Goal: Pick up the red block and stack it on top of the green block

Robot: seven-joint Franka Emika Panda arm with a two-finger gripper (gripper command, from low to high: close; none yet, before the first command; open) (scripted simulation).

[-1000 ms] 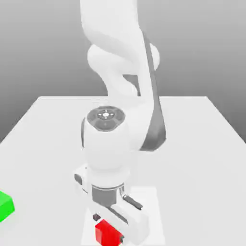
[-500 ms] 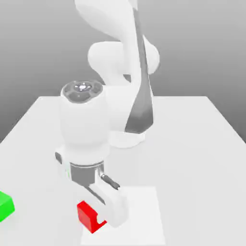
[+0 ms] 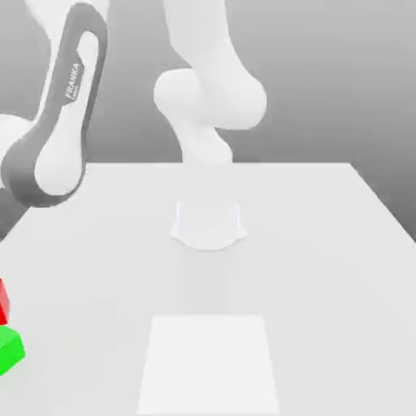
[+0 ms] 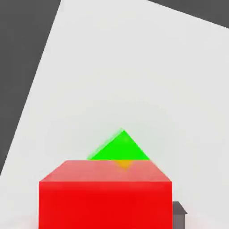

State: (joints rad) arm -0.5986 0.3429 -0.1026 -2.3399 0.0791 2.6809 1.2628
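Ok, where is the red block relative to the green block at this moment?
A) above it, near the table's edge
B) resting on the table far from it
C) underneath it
A: in the exterior view the red block sits just above the green block.

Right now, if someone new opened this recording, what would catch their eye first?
The red block looms large in the hand view, with a corner of the green block peeking out just beyond it on the pale table. In the exterior view both cubes sit at the far left edge, red directly above green, while the white Franka arm leans out toward the exterior view's left.
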